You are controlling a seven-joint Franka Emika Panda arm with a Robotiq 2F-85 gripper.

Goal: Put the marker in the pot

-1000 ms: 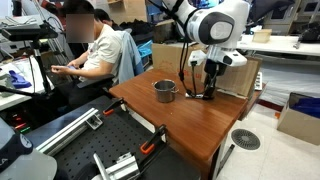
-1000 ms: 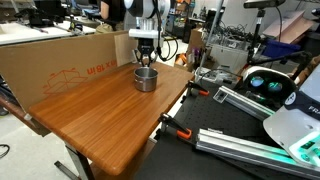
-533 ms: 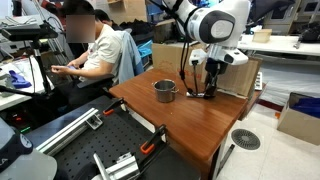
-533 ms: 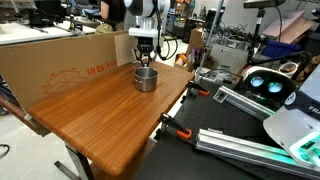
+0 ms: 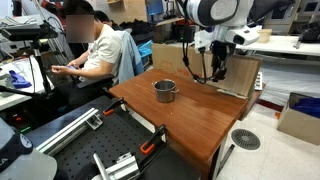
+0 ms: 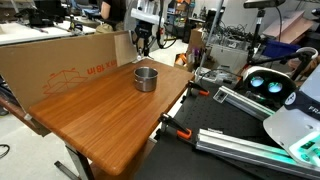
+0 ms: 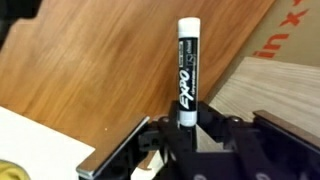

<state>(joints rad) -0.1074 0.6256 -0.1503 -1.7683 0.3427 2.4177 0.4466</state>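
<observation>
Gripper (image 7: 187,128) jaws clamped on marker (image 7: 187,65); marker base hidden between fingers. Gripper with marker above table (image 5: 197,122), apart from pot (image 5: 164,90). Marker too small to resolve in both exterior views.

In an exterior view the white arm (image 5: 215,12) comes in from the top. Its claw (image 5: 218,72) hangs in the air above the far side of the wooden surface (image 5: 190,122), not touching it. The marker is too small to make out here. The pot (image 5: 164,90) stands upright on the surface, lower than the claw and toward the picture's left. A cardboard box (image 5: 243,80) stands behind the surface. A person (image 5: 95,50) in a white shirt sits beyond it. Metal rails (image 5: 115,160) lie in the foreground.
</observation>
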